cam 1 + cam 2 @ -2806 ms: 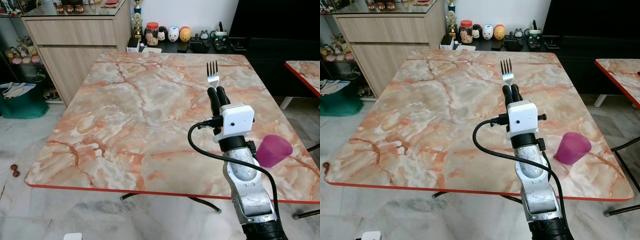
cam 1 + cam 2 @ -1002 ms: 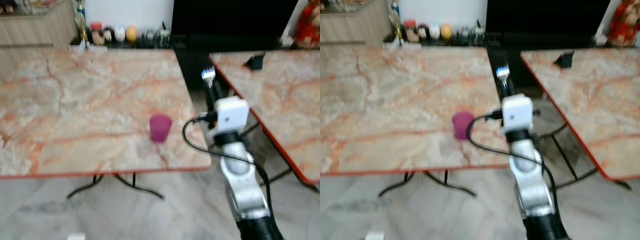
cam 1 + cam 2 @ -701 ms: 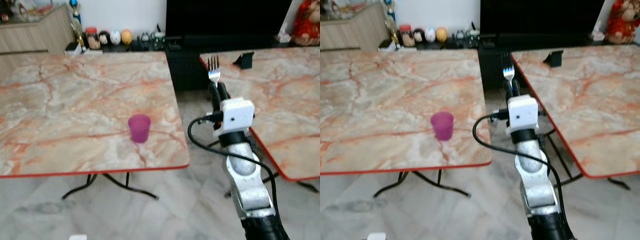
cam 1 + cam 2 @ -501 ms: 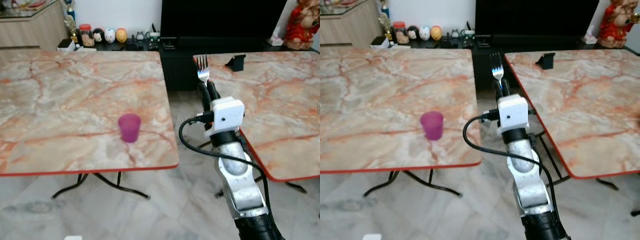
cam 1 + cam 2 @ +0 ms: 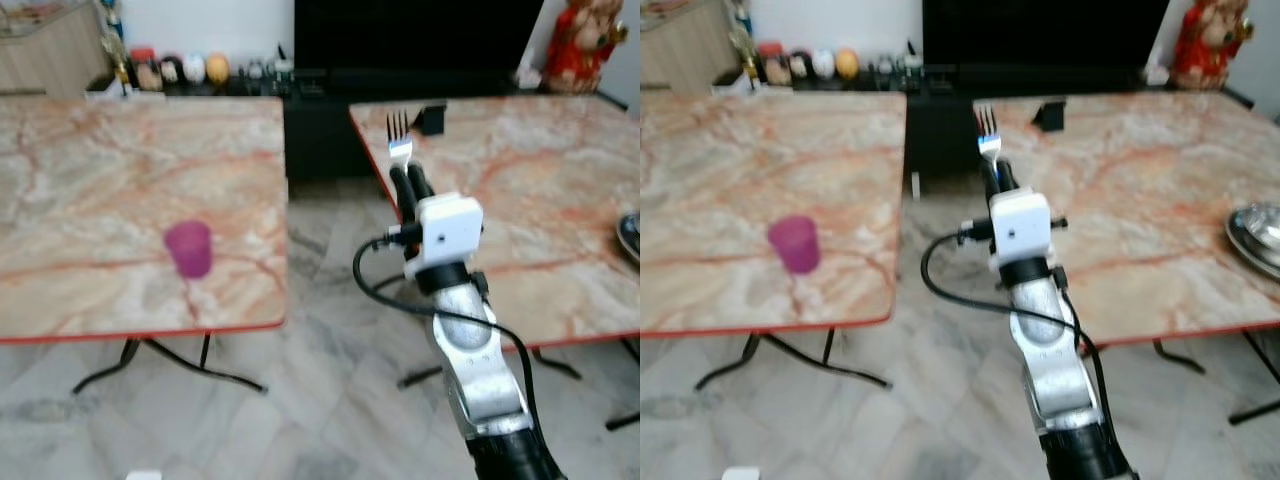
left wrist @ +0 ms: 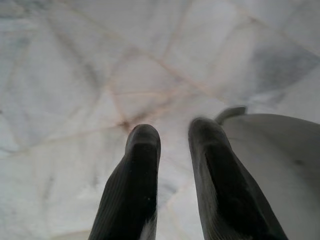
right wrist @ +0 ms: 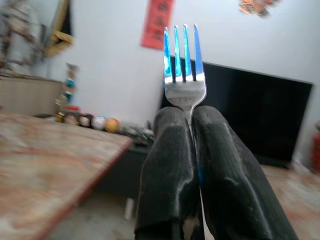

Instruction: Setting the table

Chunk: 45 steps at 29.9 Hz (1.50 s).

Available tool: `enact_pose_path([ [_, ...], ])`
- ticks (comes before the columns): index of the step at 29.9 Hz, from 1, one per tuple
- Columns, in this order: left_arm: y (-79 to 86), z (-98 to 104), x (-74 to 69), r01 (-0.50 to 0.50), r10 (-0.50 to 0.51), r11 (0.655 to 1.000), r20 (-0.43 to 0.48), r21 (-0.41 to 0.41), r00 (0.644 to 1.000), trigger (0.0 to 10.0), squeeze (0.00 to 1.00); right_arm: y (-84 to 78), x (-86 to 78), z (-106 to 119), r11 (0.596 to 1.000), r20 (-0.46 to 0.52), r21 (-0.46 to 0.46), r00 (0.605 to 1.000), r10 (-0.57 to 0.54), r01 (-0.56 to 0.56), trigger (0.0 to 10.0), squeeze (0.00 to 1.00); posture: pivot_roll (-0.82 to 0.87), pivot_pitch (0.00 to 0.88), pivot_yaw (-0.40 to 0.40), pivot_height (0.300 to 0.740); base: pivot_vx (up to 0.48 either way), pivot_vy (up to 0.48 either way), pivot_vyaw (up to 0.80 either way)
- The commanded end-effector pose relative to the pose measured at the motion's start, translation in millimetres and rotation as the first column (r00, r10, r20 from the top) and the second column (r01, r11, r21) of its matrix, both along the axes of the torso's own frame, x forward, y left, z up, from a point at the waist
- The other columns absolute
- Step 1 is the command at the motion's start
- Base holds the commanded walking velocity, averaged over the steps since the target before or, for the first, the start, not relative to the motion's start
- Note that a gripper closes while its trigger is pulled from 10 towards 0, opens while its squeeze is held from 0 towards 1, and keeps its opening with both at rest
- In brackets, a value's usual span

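— While my right hand (image 5: 405, 182) is raised in front of me, what is it doing?

— It is clenched on a fork (image 5: 398, 140), my two black fingers (image 7: 170, 165) pressed together around the handle, with the tines standing upright just above my fingertips. The hand hangs over the gap of marble floor (image 5: 320, 300) between two marble counters.

— What lies around that hand?

— To its left, well apart, a purple cup (image 5: 189, 248) stands upright on the left counter (image 5: 90, 180), near that counter's front edge. To its right spreads the right counter (image 5: 540, 200); on it, at the right edge of my view, sits something dark and round, possibly dishes, though it is too blurred to tell. Beyond the hand, a small dark object (image 5: 430, 119) stands on the right counter's far corner, and past it a black cabinet (image 5: 410, 40) runs along the wall.

— And your left hand (image 6: 172, 145)?

— It points down at the marble floor, its fingers slightly parted and grasping nothing.
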State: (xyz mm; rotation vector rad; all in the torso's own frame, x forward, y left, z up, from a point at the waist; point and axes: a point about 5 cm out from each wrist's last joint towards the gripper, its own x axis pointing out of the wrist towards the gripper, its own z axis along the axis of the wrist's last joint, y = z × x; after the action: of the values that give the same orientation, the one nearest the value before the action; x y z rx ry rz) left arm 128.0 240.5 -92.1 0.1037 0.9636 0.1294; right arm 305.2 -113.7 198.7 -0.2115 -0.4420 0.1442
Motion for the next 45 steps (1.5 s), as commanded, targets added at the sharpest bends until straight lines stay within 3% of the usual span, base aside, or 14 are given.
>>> enact_pose_path([
  [1,-0.8,-2,-5.4,0.008,-0.008,1.0,-0.025,-0.001,1.0,10.0,0.0,0.2,1.3,6,1.0,0.016,0.002,1.0,0.004,-0.004,10.0,0.0,-0.07,0.0,0.0,0.707,0.0,-0.315,0.0],
  [14,1.3,-4,-14.3,0.002,-0.001,1.0,-0.046,0.001,0.999,10.0,0.0,1.7,2.1,7,0.999,0.023,-0.039,1.0,-0.001,0.002,10.0,0.0,-0.07,0.0,-0.002,0.707,0.0,-0.316,0.11],
  [27,1.3,-3,-10.6,0.013,-0.013,1.0,-0.043,0.0,0.999,10.0,0.0,2.7,3.7,6,1.0,0.018,-0.011,1.0,0.005,-0.005,10.0,0.0,-0.08,0.0,0.005,0.707,0.0,-0.312,0.12],
  [37,14.4,-4,-25.6,0.006,-0.005,1.0,-0.069,0.012,0.998,10.0,0.0,2.6,5.0,6,1.0,0.018,-0.003,1.0,-0.002,0.002,10.0,0.0,-0.08,0.0,0.013,0.707,0.0,-0.312,0.0],
  [45,11.4,-4,-22.8,0.016,-0.015,1.0,-0.066,0.011,0.998,10.0,0.0,1.3,6.1,7,1.0,0.02,0.007,1.0,-0.013,0.013,10.0,0.0,-0.08,0.0,0.007,0.707,0.0,-0.313,0.0],
])
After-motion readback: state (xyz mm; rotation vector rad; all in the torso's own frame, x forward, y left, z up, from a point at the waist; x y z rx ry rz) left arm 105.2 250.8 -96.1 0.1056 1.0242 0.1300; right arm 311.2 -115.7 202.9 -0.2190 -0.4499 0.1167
